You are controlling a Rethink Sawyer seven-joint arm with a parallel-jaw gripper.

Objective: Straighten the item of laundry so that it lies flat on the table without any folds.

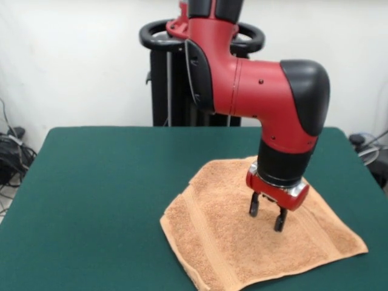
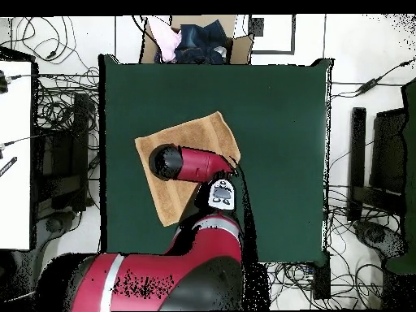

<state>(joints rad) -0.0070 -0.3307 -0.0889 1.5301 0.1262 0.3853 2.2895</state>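
Claw (image 1: 267, 216) hangs with fingers apart and empty just above the middle of the orange-tan terry towel (image 1: 224, 242), which lies spread beneath it on the green table (image 1: 103, 200), apparently poised for a smoothing grasp.

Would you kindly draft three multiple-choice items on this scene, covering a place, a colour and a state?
1. Where does the towel lie in the front view?
A. near-right part of the table
B. far-left corner
C. on the floor

2. What colour is the table top?
A. white
B. dark green
C. red

3. How is the gripper?
A. shut on the towel
B. out of sight
C. open above the towel

Answers: 1 A, the towel lies toward the picture's lower right; 2 B, green felt surrounds it; 3 C, its two tips stand apart, holding nothing.
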